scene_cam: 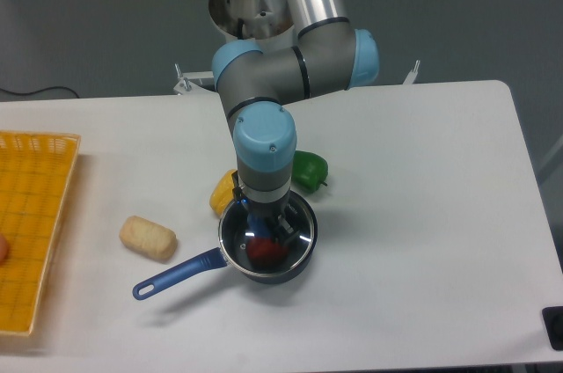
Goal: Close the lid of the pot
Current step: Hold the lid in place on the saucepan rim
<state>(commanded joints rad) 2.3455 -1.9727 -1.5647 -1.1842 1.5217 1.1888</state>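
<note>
The dark pot [274, 274] stands on the white table just in front of the arm, its blue handle [171, 276] pointing down-left. The glass pot lid [302, 234] with its silver rim lies over the pot's mouth, and a red thing [264, 252] shows through the glass. My gripper [266, 220] points straight down onto the lid's centre, where a bit of blue shows at the knob. The wrist hides most of the fingers, so I cannot see how the jaws stand.
A yellow pepper [222, 192] and a green pepper [310, 171] lie just behind the pot, touching or nearly touching it. A beige bread roll [148, 237] lies to the left. A yellow basket [40, 171] sits at the table's left edge.
</note>
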